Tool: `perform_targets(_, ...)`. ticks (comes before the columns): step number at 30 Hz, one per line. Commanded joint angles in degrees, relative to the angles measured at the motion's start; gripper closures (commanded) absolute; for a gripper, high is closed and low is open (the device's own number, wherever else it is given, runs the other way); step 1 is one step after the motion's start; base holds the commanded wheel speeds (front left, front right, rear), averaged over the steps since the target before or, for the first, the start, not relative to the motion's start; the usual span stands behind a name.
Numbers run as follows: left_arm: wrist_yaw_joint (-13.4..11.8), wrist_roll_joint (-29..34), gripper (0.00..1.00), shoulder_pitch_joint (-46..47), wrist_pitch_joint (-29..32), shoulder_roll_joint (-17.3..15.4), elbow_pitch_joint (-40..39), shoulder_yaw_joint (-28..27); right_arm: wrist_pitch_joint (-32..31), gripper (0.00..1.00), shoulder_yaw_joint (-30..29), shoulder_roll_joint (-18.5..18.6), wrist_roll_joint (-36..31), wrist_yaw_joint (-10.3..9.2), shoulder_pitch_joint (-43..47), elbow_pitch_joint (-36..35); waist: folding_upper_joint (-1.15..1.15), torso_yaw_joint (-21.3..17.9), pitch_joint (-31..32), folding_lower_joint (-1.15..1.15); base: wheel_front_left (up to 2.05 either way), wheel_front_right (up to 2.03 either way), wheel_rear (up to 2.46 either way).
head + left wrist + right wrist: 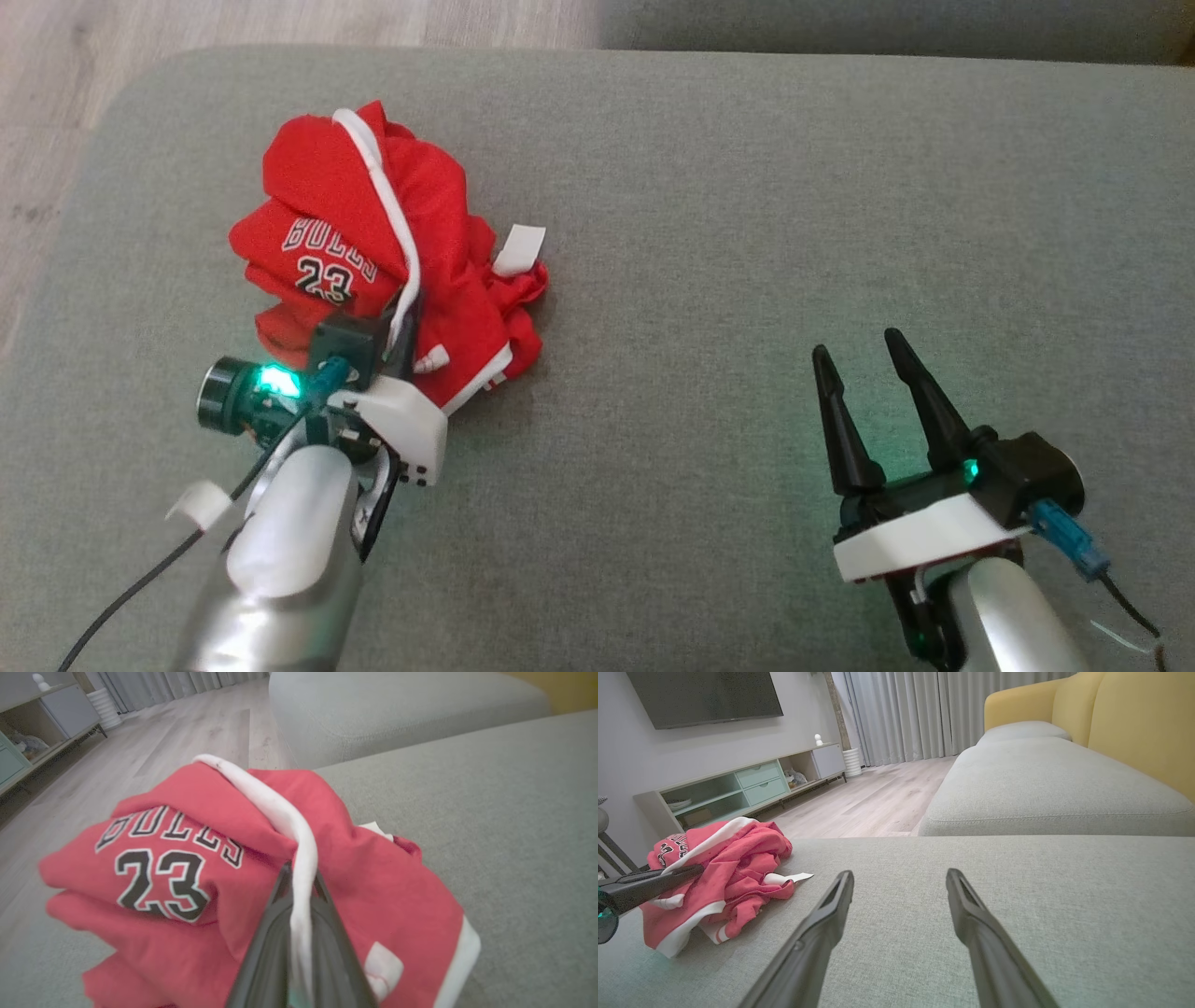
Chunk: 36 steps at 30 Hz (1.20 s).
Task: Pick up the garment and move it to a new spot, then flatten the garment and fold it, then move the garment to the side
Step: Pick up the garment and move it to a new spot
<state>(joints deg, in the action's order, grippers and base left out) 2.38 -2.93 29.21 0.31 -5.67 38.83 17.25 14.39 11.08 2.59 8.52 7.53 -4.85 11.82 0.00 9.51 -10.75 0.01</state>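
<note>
Red garment (355, 215) lies crumpled in a heap on the grey cushion (747, 233), toward its far left corner, a little in from the left edge. Black-and-white lettering and the number 23 face up on the left side of the heap. A white trim band (378, 177) runs over the top of the pile.

Left gripper (301, 870) comes in from the near side of the heap, its fingers pressed together and clamped on the white trim band, with red cloth bunched on both sides of them. In the head view the fingertips are mostly buried in the fabric.

Right gripper (857, 345) sits over the near right part of the cushion, well apart from the garment, fingers spread wide and holding nothing, with bare cushion between them in the right wrist view.

Wood floor (280, 23) lies beyond the far left corner. A second grey cushion (1041, 784) sits past the far edge with a yellow backrest (1134, 728) behind it, and a low TV cabinet (738, 788) stands against the wall.
</note>
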Motion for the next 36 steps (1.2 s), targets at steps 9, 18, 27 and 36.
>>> perform_targets(9,2.8,-6.0,1.00,4.0,-10.3,-0.3,-6.9,-3.7,0.6,0.00,1.1,0.3,0.9,-0.04,-1.0,-1.2,0.00,-0.7,3.5,-0.01,0.00,0.00,0.00)
perform_targets(18,4.7,-12.9,1.00,7.2,-13.1,0.2,-26.3,-2.4,0.6,0.00,2.1,0.3,2.6,-0.04,-0.1,-1.3,0.00,-4.2,6.8,-0.01,0.00,0.00,0.00)
perform_targets(27,4.9,-17.3,1.00,14.0,-5.7,0.6,-36.3,-0.1,0.6,0.00,3.9,0.3,4.4,-0.04,-0.4,-1.7,0.00,-10.9,7.6,-0.01,0.00,0.00,0.00)
perform_targets(36,4.4,-15.9,1.00,20.0,-0.2,0.4,-33.3,2.9,0.6,0.00,6.3,0.3,6.8,-0.04,-2.1,-3.7,0.00,-21.2,4.1,-0.01,0.00,0.00,0.00)
